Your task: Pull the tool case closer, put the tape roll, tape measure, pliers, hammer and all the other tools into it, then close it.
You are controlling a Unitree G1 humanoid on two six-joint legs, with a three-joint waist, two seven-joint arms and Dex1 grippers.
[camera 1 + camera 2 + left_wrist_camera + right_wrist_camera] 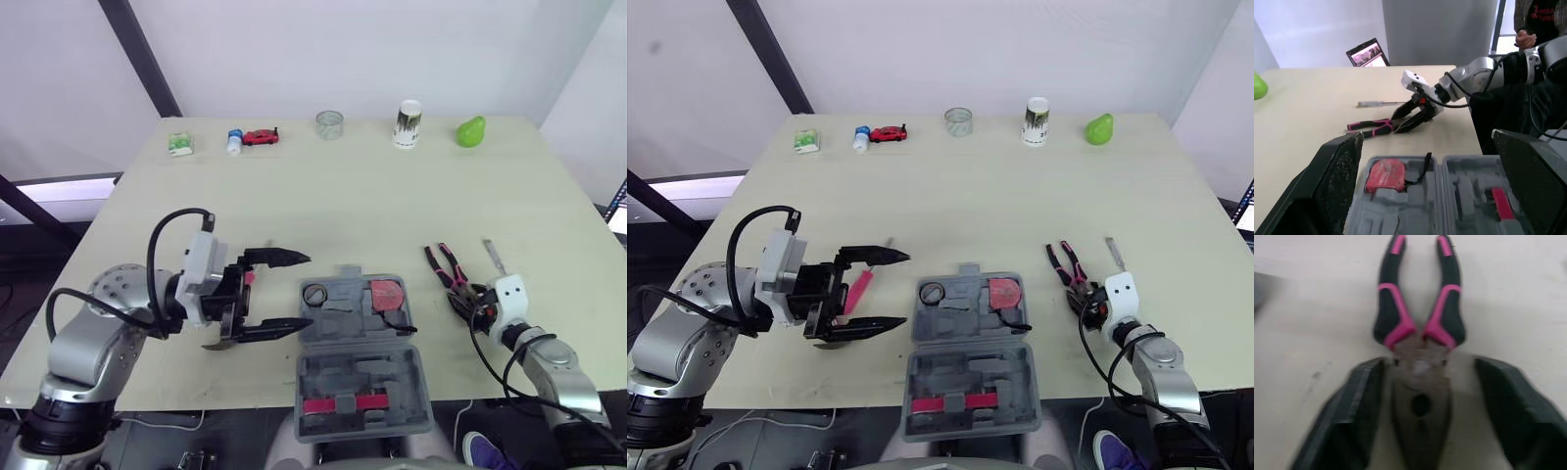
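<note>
Right gripper (1430, 366) closing, fingers straddling the pliers (1419, 328) head, handles toward 12 o'clock. Risk: a pinch on tapered metal slips and the pliers pivot. They lie at 3 o'clock of the tool case (392, 377). Left gripper (306, 290) spread wide at its 9. The case's near half sits at the table (343, 206) edge, 6 o'clock, so a nudge could tip it. Open room toward 12.
</note>
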